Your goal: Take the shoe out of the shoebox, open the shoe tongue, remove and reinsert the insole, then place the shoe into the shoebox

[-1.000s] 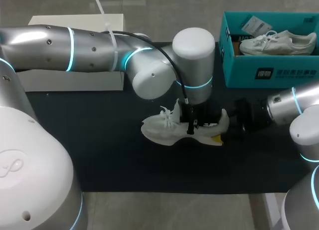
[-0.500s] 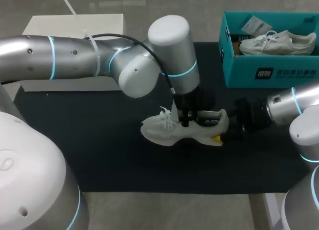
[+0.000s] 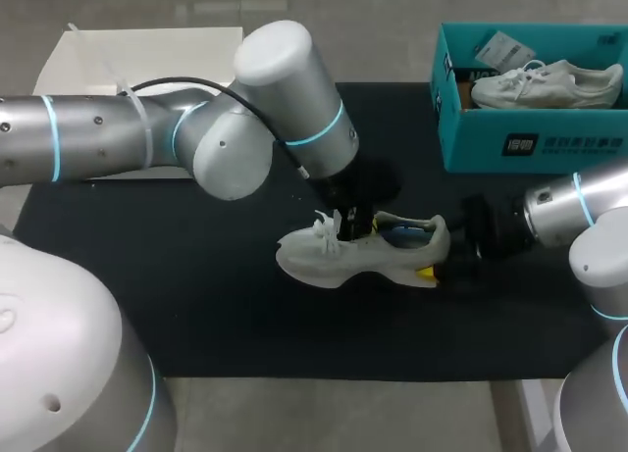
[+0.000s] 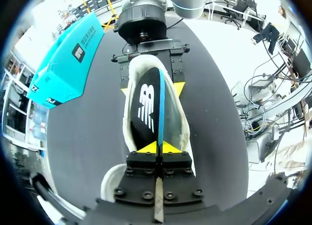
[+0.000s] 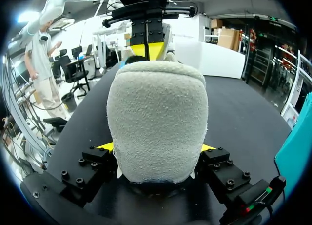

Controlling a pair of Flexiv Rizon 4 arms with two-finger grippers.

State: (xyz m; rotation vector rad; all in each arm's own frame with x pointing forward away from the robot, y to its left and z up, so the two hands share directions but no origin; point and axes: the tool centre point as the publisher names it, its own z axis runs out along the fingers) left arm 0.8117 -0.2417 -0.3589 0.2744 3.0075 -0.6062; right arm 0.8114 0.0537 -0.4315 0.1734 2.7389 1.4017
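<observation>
Left claw [image 4: 158,148] is pinched together on the insole [image 4: 145,108], which stands on edge inside the shoe [image 3: 365,258]; right claw [image 5: 156,151] clamps the shoe's back on the worktop [image 3: 196,305]. Best to draw the insole straight out, shoe held firm, so it doesn't buckle.

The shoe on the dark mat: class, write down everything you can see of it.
The shoe is a pale grey-white trainer with a fuzzy heel, white laces and a thick sole. It stands upright on the dark mat, toe toward the left arm's side, outside the teal box. The right pincer clamps its heel from both sides. The left pincer pinches its black, blue-edged insole, stood on edge in the opening.
</observation>
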